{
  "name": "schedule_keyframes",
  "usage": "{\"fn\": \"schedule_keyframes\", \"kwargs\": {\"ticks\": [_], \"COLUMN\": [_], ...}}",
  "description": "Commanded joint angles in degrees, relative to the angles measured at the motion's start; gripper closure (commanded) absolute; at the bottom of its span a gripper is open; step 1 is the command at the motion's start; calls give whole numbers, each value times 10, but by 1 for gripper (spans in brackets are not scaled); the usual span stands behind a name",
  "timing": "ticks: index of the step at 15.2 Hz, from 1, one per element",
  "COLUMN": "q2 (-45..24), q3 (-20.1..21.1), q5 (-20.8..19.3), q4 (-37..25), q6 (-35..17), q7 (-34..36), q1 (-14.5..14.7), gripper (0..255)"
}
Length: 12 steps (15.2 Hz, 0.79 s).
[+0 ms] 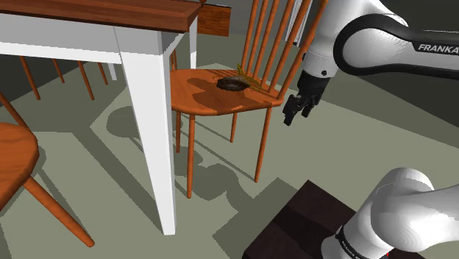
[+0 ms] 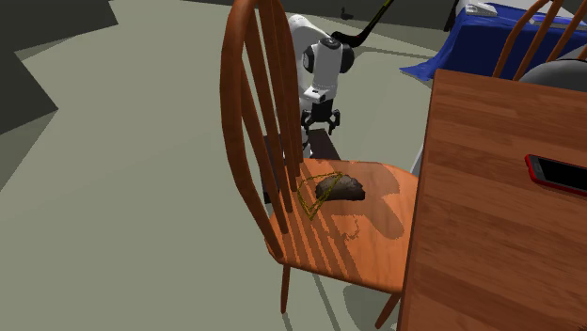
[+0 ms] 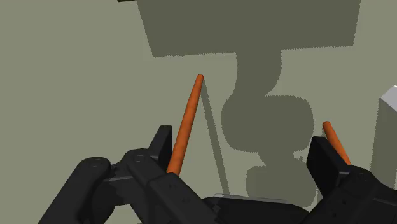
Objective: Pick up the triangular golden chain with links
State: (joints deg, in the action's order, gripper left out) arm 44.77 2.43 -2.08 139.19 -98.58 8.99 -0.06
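A golden chain laid out as a triangle [image 2: 313, 195] lies on the orange wooden chair seat [image 2: 376, 244], partly under a dark lumpy object [image 2: 341, 188]. In the shoulder view the chain [image 1: 248, 78] shows beside that dark object [image 1: 232, 84], close to the chair's back spindles [image 1: 274, 44]. My black gripper [image 1: 296, 116] hangs off the seat's edge, beside the chair and a little below seat height, pointing down at the floor. It also shows beyond the spindles [image 2: 320, 125]. Its fingers stand apart around nothing [image 3: 242, 145], with two chair legs [image 3: 184, 127] below them.
A white table leg [image 1: 147, 118] under a wooden top stands at the shoulder view's left of the chair. A second chair [image 1: 15, 154] is at the far left. A red phone [image 2: 560, 174] lies on the tabletop [image 2: 480, 216]. My dark stand [image 1: 294, 228] is at lower right.
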Motion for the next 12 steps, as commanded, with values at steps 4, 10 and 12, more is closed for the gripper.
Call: {"fn": "schedule_keyframes", "kwargs": {"ticks": [4, 10, 12], "q2": [-52, -151, -183], "q3": [-5, -16, -20], "q5": [3, 13, 17], "q4": [-36, -120, -152], "q6": [-42, -109, -126], "q7": [1, 0, -1], "q1": [-3, -7, -7], "gripper": [0, 0, 0]}}
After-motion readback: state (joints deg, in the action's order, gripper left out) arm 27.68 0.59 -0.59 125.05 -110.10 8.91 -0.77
